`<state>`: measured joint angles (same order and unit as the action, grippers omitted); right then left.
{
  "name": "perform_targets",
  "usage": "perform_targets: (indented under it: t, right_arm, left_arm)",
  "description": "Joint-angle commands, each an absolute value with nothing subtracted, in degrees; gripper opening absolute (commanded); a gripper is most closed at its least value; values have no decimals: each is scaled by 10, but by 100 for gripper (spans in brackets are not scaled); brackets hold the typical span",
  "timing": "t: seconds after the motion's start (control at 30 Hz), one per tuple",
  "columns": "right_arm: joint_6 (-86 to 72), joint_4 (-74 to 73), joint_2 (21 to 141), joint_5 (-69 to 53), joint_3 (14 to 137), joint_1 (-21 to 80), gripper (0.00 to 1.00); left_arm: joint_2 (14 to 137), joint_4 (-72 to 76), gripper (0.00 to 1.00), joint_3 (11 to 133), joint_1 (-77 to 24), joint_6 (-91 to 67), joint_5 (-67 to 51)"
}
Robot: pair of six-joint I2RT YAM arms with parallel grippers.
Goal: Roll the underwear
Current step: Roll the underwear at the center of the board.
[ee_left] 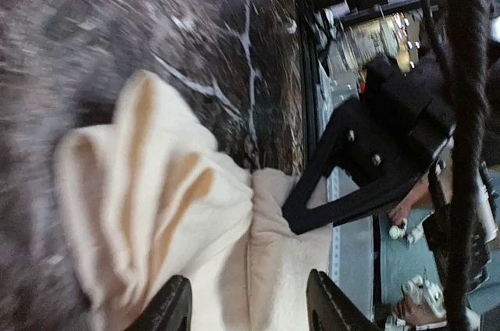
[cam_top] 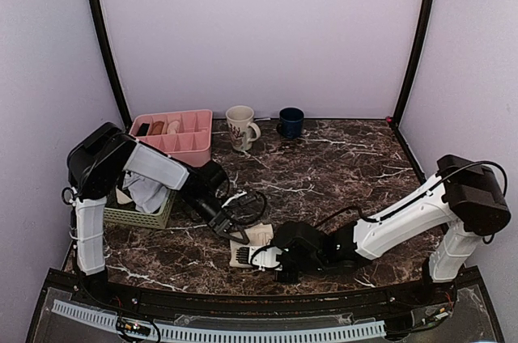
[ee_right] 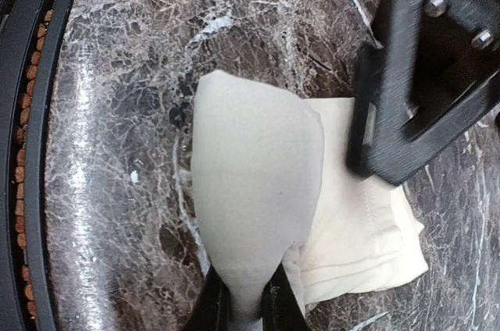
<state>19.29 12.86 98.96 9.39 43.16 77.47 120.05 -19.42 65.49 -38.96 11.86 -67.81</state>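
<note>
Rolls (cam_top: 164,127) in pink tray (cam_top: 198,149), cloths (cam_top: 146,189) in basket (cam_top: 137,218); left fingers (ee_left: 170,307) apart, right fingers (ee_right: 212,304) clamped on underwear (ee_right: 351,229).

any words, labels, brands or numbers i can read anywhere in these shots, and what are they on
No text can be read in any view.
Print on the cream mug: a reddish pattern, too small to tell whether it holds letters.
On the underwear: no label or tag shows.
</note>
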Motion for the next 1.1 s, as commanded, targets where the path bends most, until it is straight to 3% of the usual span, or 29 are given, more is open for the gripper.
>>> perform_targets:
  t: [0.0,0.37,0.47,0.63,0.7,0.93,1.07]
  right_arm:
    - [101,-1,992,-23,468,772,0]
    - [11,-192,1050,-200,597,723,0]
    - [-8,-244,1096,-268,646,697,0]
    - [-38,-275,1152,-384,699,655,0]
    - [-55,-274,1169,-425,706,637,0]
    - [-106,-266,1226,-534,732,592,0]
    - [-140,-245,1243,-570,729,572,0]
  left_arm:
    - [1062,-120,56,618,-317,69,-587]
    - [773,17,66,494,-274,46,-327]
    - [706,18,80,461,-274,50,-289]
    - [621,46,87,408,-274,-37,-226]
    - [590,42,98,388,-274,-92,-182]
    - [551,-49,99,379,-289,14,-284]
    - [498,-65,98,326,-369,66,-242]
